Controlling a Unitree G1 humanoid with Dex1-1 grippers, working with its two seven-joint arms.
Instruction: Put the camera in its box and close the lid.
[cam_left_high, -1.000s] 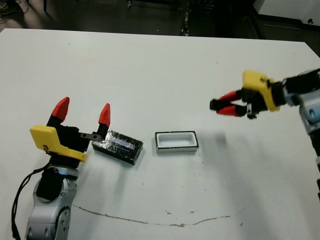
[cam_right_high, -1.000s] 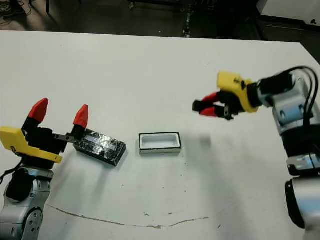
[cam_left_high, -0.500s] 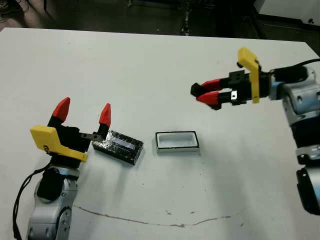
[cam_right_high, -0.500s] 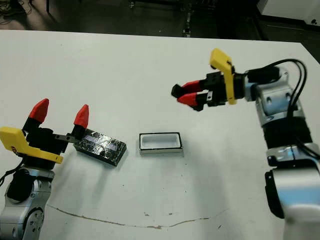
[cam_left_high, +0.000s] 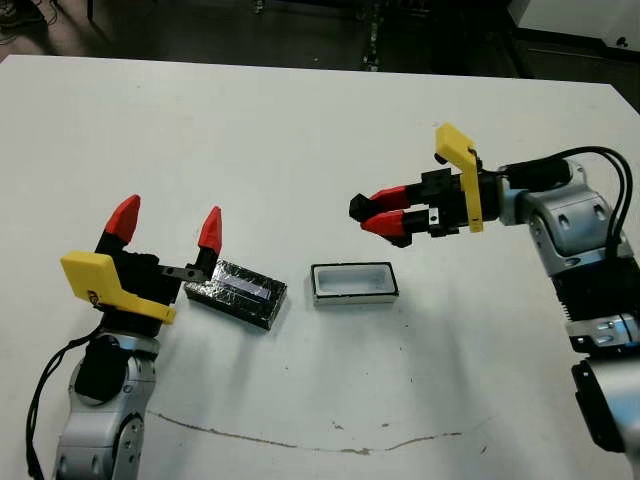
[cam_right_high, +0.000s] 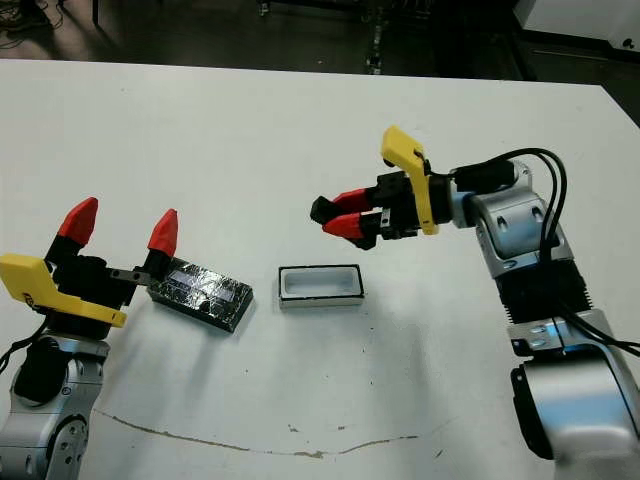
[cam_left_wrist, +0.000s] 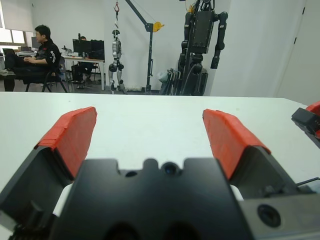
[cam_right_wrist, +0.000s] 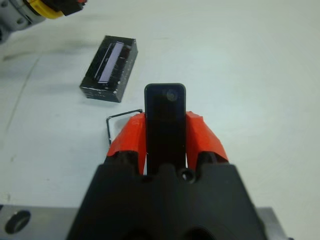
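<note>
white table (cam_left_high: 300, 130) under everything, bare apart from a thin brown line near the front edge. right claw (cam_left_high: 372, 212) in the air above and a little behind the box, fingers pressed on the two long sides of the camera (cam_right_wrist: 165, 122), with its lens end pointing out past the red tips. left claw (cam_left_high: 166, 224) in the air at the left side of the table, fingers spread wide and holding nothing, one red tip just beside the end of the lid.

lid (cam_left_high: 236, 291) flat on the table, left of the box and apart from it, turned at a slant, grey stripe on top. box (cam_left_high: 354, 283) open in the middle, white inside showing, nothing in it.

about handling: camera probably light and stiff, matte and not very slippery, but the lens end likely easy to scratch, so better held by the long sides as now and kept level with the opening. fit looks close, so any tilt may catch it on the thin rim. box probably light too and easy to push away on the smooth table. lid looks glossy and likely slippery; best taken across its short width, near the middle, then lowered flat.
</note>
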